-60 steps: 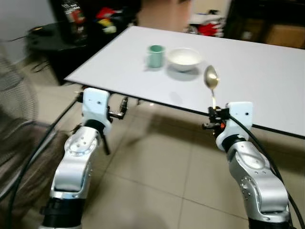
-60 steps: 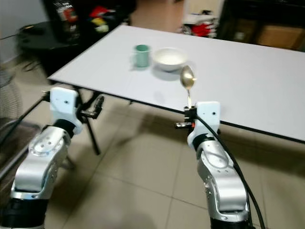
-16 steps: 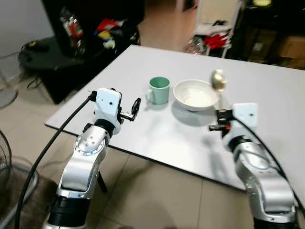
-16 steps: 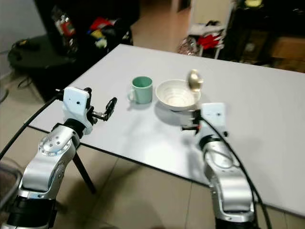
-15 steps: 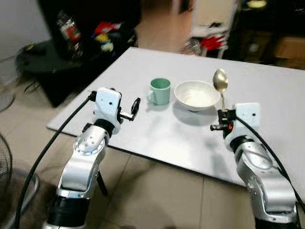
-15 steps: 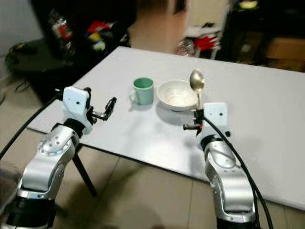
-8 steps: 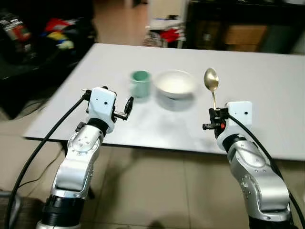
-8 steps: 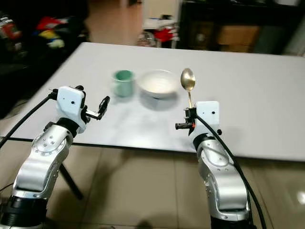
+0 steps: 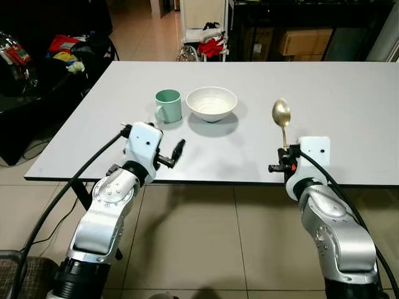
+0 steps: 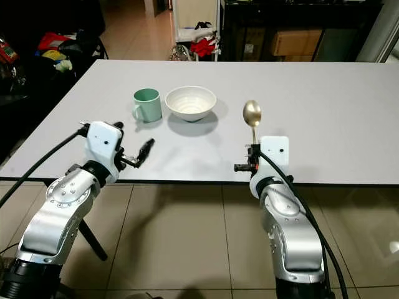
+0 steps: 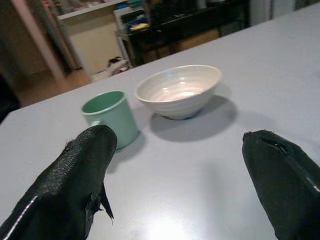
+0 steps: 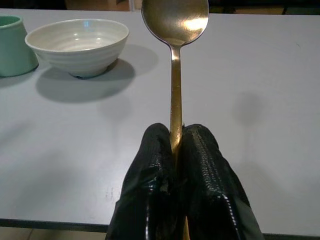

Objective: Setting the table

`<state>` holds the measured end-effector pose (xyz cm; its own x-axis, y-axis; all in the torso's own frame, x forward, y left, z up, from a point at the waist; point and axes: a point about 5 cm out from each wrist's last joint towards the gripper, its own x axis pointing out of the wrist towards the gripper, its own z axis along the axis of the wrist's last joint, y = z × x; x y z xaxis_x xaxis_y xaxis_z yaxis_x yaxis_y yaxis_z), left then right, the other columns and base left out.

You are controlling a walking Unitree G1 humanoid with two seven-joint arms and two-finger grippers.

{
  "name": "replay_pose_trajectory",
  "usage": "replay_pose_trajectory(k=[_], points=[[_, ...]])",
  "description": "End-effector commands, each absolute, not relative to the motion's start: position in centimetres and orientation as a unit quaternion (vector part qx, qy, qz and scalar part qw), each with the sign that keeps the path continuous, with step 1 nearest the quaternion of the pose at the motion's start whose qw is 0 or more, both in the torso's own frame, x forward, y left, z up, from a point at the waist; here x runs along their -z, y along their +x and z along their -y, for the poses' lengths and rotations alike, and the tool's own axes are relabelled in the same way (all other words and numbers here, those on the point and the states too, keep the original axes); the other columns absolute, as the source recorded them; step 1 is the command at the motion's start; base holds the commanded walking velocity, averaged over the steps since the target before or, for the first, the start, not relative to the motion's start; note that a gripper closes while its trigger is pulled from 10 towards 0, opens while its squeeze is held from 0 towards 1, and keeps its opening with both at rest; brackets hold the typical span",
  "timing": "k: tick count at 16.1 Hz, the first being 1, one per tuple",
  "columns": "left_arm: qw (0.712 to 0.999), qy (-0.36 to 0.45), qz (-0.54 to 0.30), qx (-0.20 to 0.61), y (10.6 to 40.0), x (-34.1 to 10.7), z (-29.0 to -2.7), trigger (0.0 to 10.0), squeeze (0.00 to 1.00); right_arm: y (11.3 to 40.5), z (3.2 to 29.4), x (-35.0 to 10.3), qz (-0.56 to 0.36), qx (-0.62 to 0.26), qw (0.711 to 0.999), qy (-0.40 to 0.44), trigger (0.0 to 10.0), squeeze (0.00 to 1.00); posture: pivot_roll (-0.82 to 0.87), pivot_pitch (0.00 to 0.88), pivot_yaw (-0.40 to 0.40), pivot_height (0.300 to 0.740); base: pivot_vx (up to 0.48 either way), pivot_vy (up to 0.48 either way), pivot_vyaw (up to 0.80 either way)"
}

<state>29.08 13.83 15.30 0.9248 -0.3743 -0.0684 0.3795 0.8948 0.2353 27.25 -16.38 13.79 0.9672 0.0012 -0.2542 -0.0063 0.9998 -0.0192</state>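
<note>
Beyond the far edge of the surface, red cloth (image 9: 214, 45) lies heaped on a white rack (image 9: 206, 28), with a cardboard box (image 9: 303, 42) on dark shelving beside it. Off the left edge — a colourful clutter (image 9: 65, 48) on dark furniture. Beige tiled floor (image 9: 206, 237) lies below.

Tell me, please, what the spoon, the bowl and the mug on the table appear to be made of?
Spoon: likely metal with a golden, polished finish; its scoop shows bright reflections. Bowl: probably glazed ceramic, off-white, ribbed outside, glossy highlights inside. Mug: pale green, smooth, opaque; ceramic seems likely, though plastic cannot be excluded.
</note>
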Motion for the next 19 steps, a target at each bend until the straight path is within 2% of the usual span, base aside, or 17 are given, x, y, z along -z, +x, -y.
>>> replay_pose_trajectory(k=[1,5,10,14,19], points=[[0.969,0.130,-0.016,0.210,29.0,-15.2,-13.7,10.0,0.00,27.6,16.5,-14.1,-0.133,0.002,0.991,-0.021,10.0,0.00,0.03,0.000,0.052,0.740,0.000,0.000,0.00],[0.957,0.133,-0.032,0.256,28.3,-15.0,-13.6,10.0,0.00,28.3,17.2,-12.6,-0.195,0.012,0.980,-0.038,10.0,0.00,0.03,0.000,0.058,0.740,0.000,0.000,0.00],[0.948,0.151,-0.057,0.273,27.5,-14.4,-14.8,10.0,0.00,32.0,16.0,-12.7,-0.216,-0.024,0.975,-0.045,10.0,0.00,0.05,0.000,0.036,0.740,0.000,0.000,0.00],[0.943,0.157,-0.069,0.284,26.7,-14.4,-15.5,10.0,0.00,34.5,14.5,-12.0,-0.253,-0.019,0.967,0.010,10.0,0.00,0.07,0.000,0.017,0.740,0.000,0.000,0.00],[0.935,0.155,-0.079,0.308,26.1,-14.3,-15.3,10.0,0.00,35.9,12.9,-11.1,-0.276,-0.017,0.961,0.004,10.0,0.00,0.07,0.000,0.001,0.740,0.000,0.000,0.00]])
